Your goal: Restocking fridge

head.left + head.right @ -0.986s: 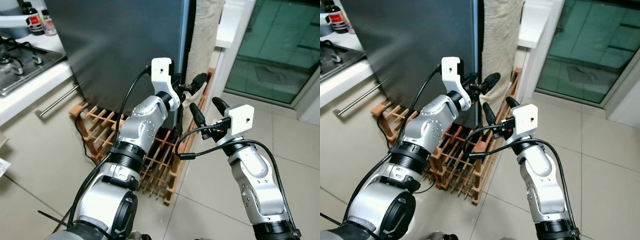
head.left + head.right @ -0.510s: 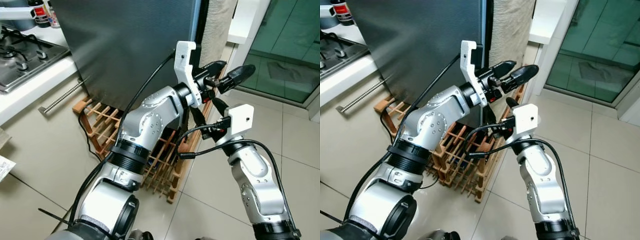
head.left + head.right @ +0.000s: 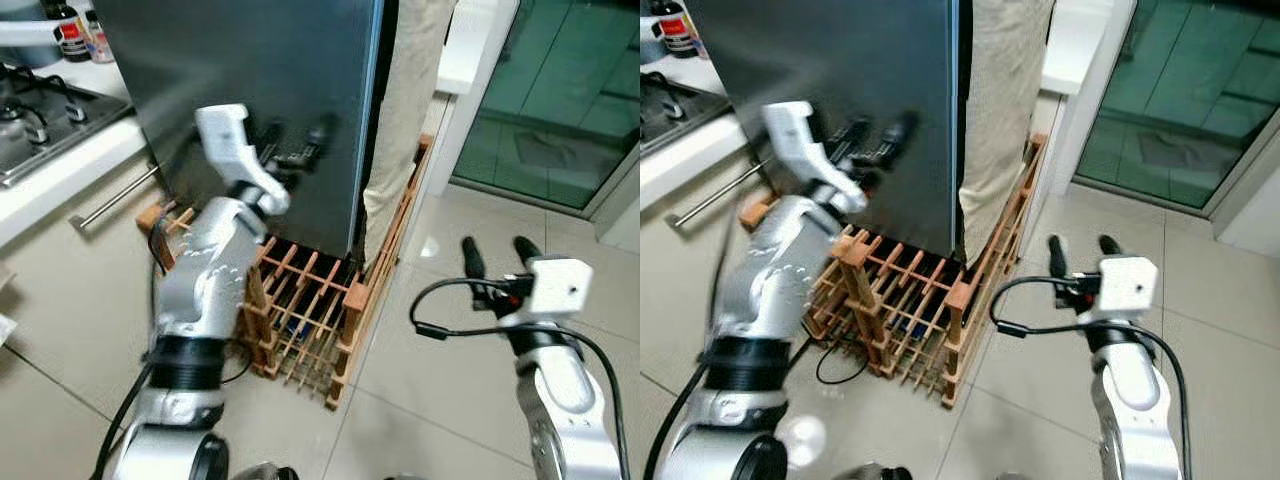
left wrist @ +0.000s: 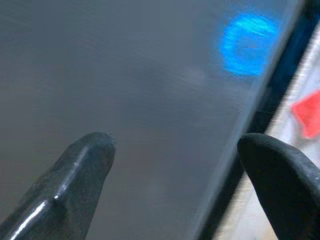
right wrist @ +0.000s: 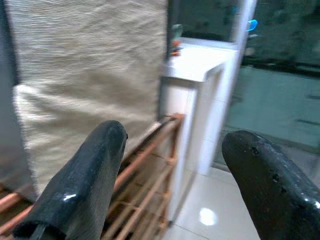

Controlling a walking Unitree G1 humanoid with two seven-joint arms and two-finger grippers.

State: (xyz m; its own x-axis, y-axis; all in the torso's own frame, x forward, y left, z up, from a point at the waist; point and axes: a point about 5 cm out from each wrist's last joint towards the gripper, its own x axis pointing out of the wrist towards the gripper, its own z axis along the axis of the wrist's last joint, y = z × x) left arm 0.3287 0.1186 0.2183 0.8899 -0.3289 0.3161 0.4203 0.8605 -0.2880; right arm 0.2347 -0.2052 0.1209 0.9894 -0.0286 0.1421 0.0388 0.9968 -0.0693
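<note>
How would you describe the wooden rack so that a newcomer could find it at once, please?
Start at the tall dark fridge in the middle of the kitchen. At its foot, on the tiled floor, stands the wooden rack, a lattice of reddish-brown slats. Nothing else nearby is an open wooden grid.

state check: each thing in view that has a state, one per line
fridge door: shut, dark front facing the robot
left claw: open, empty, raised at the fridge door near its edge
right claw: open, empty, held high over the floor tiles
wooden rack: standing on the floor at the fridge's foot
beige cloth: hanging beside the fridge
</note>
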